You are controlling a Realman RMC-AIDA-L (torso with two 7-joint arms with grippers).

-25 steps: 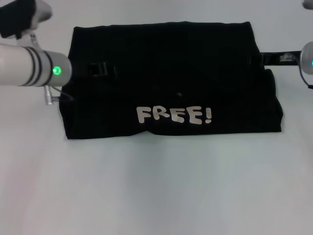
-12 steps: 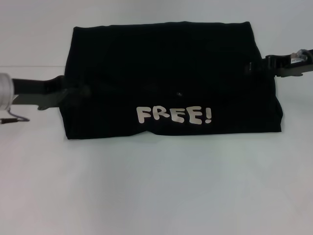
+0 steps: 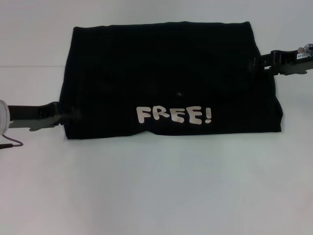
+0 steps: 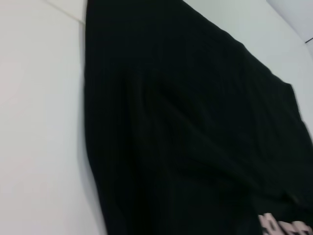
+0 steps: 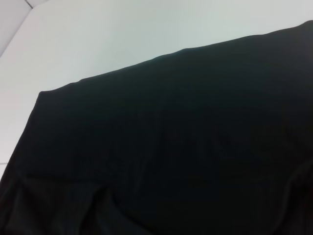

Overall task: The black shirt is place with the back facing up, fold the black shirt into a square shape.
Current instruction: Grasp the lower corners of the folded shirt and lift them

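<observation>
The black shirt (image 3: 166,73) lies flat on the white table as a wide folded rectangle. Its cream "FREE!" print (image 3: 173,115) faces up near the front edge. My left gripper (image 3: 68,115) sits low at the shirt's left edge, close to the front left corner. My right gripper (image 3: 259,63) is at the shirt's right edge, toward the back. The left wrist view looks along the black shirt (image 4: 186,137), with a bit of the print (image 4: 283,226) in one corner. Black shirt (image 5: 186,147) fabric fills most of the right wrist view.
The white table (image 3: 156,186) stretches bare in front of the shirt and on both sides. A thin dark cable (image 3: 12,144) hangs by the left arm at the picture's left edge.
The left arm has pulled back to the left and come toward the front, off the top of the shirt. The right gripper has slid slightly right and back. The shirt has not moved.
</observation>
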